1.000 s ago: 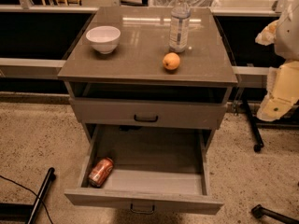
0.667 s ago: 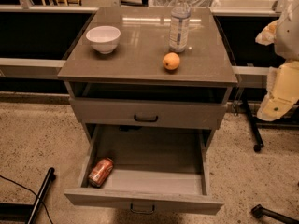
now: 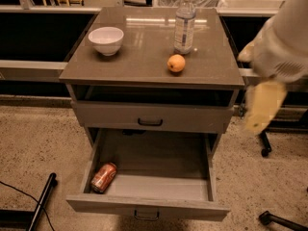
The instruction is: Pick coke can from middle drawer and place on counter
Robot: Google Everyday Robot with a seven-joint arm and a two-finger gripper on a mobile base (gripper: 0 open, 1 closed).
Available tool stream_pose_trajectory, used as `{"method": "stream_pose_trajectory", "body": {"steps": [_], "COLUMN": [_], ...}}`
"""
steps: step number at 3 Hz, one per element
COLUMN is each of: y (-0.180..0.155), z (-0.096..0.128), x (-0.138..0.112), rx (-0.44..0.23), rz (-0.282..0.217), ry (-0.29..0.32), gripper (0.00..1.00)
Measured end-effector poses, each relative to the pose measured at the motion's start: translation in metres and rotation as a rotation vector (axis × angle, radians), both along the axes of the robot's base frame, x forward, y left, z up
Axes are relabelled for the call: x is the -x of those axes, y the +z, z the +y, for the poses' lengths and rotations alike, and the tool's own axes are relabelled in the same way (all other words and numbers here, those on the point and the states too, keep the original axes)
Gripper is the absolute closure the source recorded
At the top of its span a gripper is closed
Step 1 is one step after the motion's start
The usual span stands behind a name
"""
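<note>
The coke can [image 3: 103, 177] lies on its side in the front left corner of the middle drawer [image 3: 144, 207], which is pulled wide open. The counter [image 3: 139, 61] is the glossy grey-brown top of the cabinet. My arm comes in from the upper right, blurred. Its pale yellow gripper [image 3: 262, 107] hangs beside the cabinet's right edge, at about the height of the upper drawer front. It is far from the can and touches nothing.
A white bowl [image 3: 106, 40], a clear water bottle [image 3: 184, 23] and an orange fruit [image 3: 176, 63] stand on the counter. The upper drawer front [image 3: 150, 117] is shut. A chair base [image 3: 263, 150] stands at the right; a black bar [image 3: 41, 203] lies lower left.
My arm has swung in from the right edge, toward the cabinet and lower. The can, the drawer and the things on the counter have not moved.
</note>
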State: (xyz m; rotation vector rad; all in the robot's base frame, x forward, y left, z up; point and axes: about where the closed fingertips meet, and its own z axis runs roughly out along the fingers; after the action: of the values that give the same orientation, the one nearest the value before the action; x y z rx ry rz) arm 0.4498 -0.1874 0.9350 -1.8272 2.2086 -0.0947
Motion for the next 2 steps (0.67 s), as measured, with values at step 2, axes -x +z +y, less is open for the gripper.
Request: {"method": "stream_pose_trajectory", "body": {"steps": [2], "y": [-0.131], "z": [0.051], "x": [-0.020], "rx": [-0.009], "rz": [0.118], "ry": [0.142], "gripper": [0.00]}}
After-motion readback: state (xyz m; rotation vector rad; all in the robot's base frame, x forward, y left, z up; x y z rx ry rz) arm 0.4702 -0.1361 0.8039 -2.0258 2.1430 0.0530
